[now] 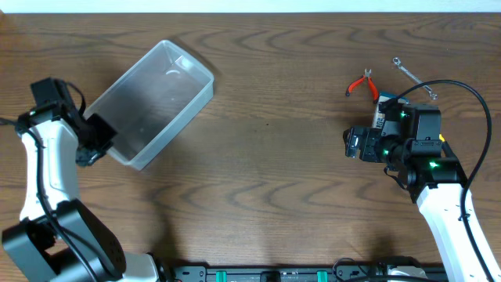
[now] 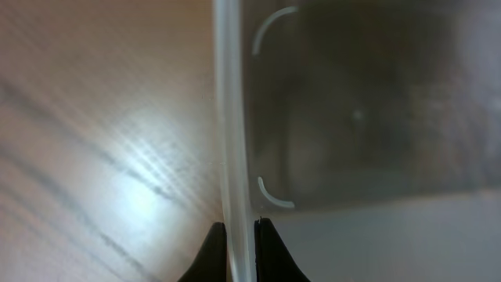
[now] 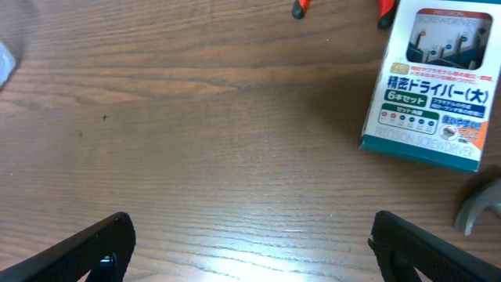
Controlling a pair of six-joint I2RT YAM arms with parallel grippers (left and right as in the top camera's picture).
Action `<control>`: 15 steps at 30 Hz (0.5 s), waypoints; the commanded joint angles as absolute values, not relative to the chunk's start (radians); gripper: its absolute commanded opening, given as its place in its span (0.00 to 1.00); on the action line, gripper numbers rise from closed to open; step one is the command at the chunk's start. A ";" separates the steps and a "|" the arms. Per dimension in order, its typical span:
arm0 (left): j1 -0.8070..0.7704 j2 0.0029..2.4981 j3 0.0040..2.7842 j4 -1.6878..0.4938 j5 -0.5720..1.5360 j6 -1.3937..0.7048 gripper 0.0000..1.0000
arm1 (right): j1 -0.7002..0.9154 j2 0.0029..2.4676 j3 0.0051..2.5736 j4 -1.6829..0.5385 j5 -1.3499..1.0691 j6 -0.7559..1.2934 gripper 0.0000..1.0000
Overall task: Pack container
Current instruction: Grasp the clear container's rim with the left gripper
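Observation:
The clear plastic container (image 1: 153,100) lies at the table's left, empty. My left gripper (image 1: 100,139) is shut on its near-left rim; in the left wrist view the rim (image 2: 232,117) runs between the two black fingers (image 2: 241,243). My right gripper (image 1: 354,145) is open and empty above bare wood, its fingers wide apart in the right wrist view (image 3: 254,243). A blue-and-white screwdriver box (image 3: 434,82) lies just ahead and to the right of it, partly hidden under the right arm in the overhead view (image 1: 385,107).
Red-handled pliers (image 1: 362,83) and a silver wrench (image 1: 413,79) lie at the back right. A grey metal tool end (image 3: 479,205) shows at the right wrist view's right edge. The table's front edge holds a rail (image 1: 274,274).

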State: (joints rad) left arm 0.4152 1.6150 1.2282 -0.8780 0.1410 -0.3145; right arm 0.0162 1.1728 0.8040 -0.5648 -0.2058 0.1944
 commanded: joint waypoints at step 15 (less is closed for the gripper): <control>0.152 1.542 1.266 -0.873 0.167 -0.016 0.06 | 0.008 1.158 0.826 -0.572 -0.183 0.201 0.99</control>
State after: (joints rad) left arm 0.1390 1.5455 1.2518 -0.8764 0.1768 -0.0505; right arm 0.0162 1.1728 0.8040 -0.5671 -0.1898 0.1944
